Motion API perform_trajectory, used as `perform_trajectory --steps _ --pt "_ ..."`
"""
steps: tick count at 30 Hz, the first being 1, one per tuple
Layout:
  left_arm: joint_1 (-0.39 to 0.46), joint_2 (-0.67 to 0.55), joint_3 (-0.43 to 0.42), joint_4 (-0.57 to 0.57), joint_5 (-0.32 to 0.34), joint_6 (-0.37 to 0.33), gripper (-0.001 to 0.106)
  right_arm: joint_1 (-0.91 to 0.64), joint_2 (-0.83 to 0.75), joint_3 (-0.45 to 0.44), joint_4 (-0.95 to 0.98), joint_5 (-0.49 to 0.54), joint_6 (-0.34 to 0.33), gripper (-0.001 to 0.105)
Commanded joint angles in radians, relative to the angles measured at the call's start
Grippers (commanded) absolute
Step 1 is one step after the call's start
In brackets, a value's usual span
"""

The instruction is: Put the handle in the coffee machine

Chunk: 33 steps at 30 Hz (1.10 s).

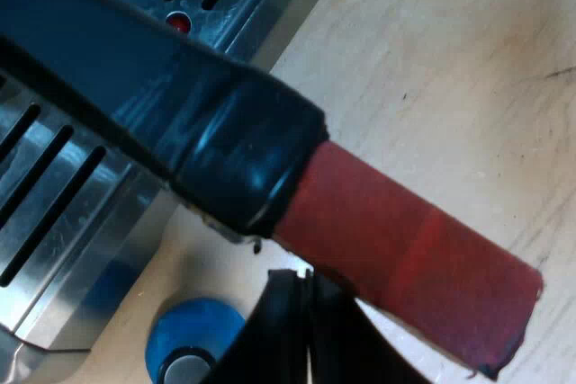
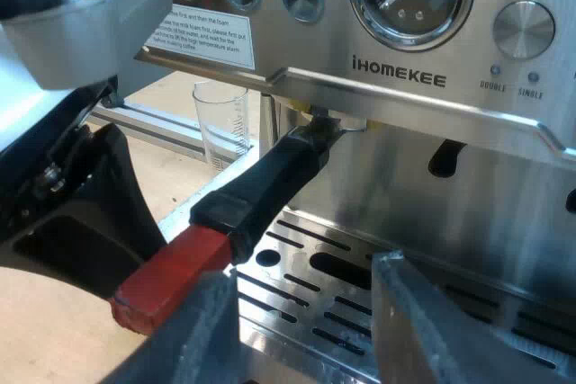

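The holder's dark handle (image 2: 261, 182) sticks out from under the espresso machine's (image 2: 400, 74) front, its metal head up at the brew group, its red end (image 2: 166, 276) pointing away over the drip tray's edge. In the left wrist view the handle (image 1: 216, 141) and its red end (image 1: 405, 258) run close across my left gripper (image 1: 306, 290). The black fingers (image 1: 270, 339) lie together with their tips against the red end's side. My right gripper (image 2: 304, 272) hangs open over the drip tray (image 2: 360, 312), short of the handle, nothing between its fingers.
A blue tamper (image 1: 193, 348) stands on the wooden table (image 1: 450, 60) beside the drip tray (image 1: 63, 195). A measuring glass (image 2: 220, 123) stands by the machine, under its label. My left arm's bulk (image 2: 81, 195) sits close to the red end.
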Motion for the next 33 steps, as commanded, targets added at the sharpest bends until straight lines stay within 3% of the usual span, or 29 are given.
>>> perform_trajectory --steps 1,4,10,16,23,31,33 --pt "-0.044 -0.014 -0.04 -0.252 0.334 0.0 0.0 -0.005 -0.007 -0.012 0.001 0.005 -0.004 0.038" --pt "-0.044 -0.014 -0.04 -0.27 0.378 -0.002 0.0 -0.005 -0.007 -0.012 0.001 0.005 -0.004 0.038" --pt "-0.044 -0.014 -0.04 -0.199 0.37 -0.001 0.0 -0.005 -0.007 -0.012 0.001 0.005 -0.004 0.038" --pt "-0.044 -0.014 -0.04 -0.07 0.205 0.025 0.0 -0.005 -0.007 -0.012 0.001 0.002 -0.004 0.038" --pt "-0.044 -0.014 -0.04 0.059 -0.04 0.151 0.0 -0.005 -0.007 -0.012 0.011 -0.001 -0.004 0.038" --pt "-0.029 -0.014 -0.04 0.102 -0.142 0.166 0.0 -0.005 -0.007 -0.013 0.054 0.013 -0.004 0.038" --pt "0.013 -0.022 -0.04 0.102 -0.142 0.166 0.0 -0.005 -0.007 -0.013 0.054 0.013 -0.004 0.045"
